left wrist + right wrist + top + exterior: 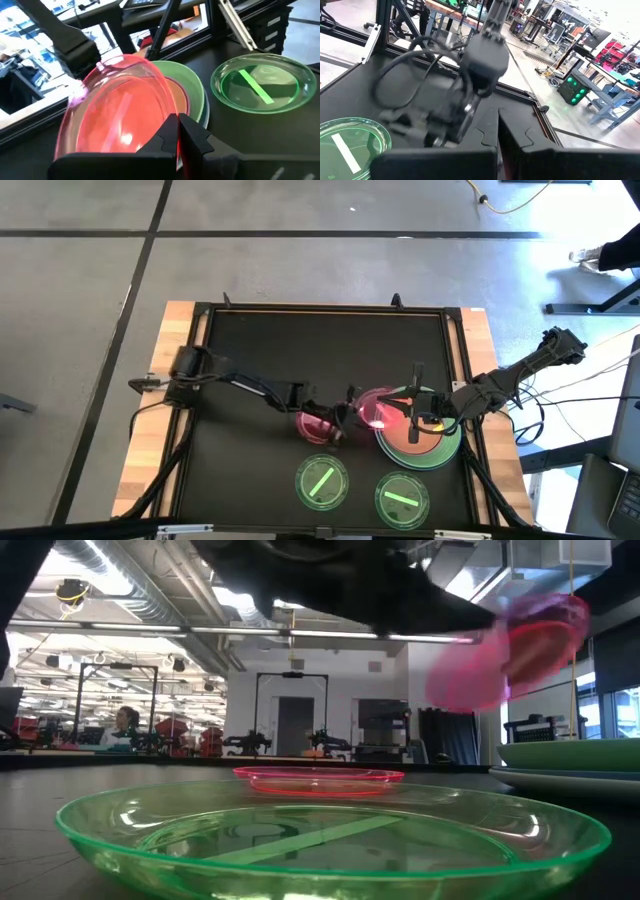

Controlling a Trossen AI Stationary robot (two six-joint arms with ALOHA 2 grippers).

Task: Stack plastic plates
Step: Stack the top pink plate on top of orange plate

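Pink plate (120,112) pinched at its rim by left fingers (192,137), over the stack's (425,448) edge; right fingers (535,160) together.

Daylight pours in from the right: the concrete floor (560,240) in the overhead view is washed nearly white there, while the matte black desk (320,350) stays dim. The translucent pink plastic plate (378,408) held aloft glows hot and overexposed at its centre. At desk height, ceiling strip lights (250,630) glare behind a dark, unlit arm, and the lifted pink plate smears into a soft blur. The near translucent green plastic plate with a centre stripe (330,835) fills the foreground, slightly soft, with small highlights along its rim. From the right wrist, the other arm's black joint (475,75) is streaked with blur.
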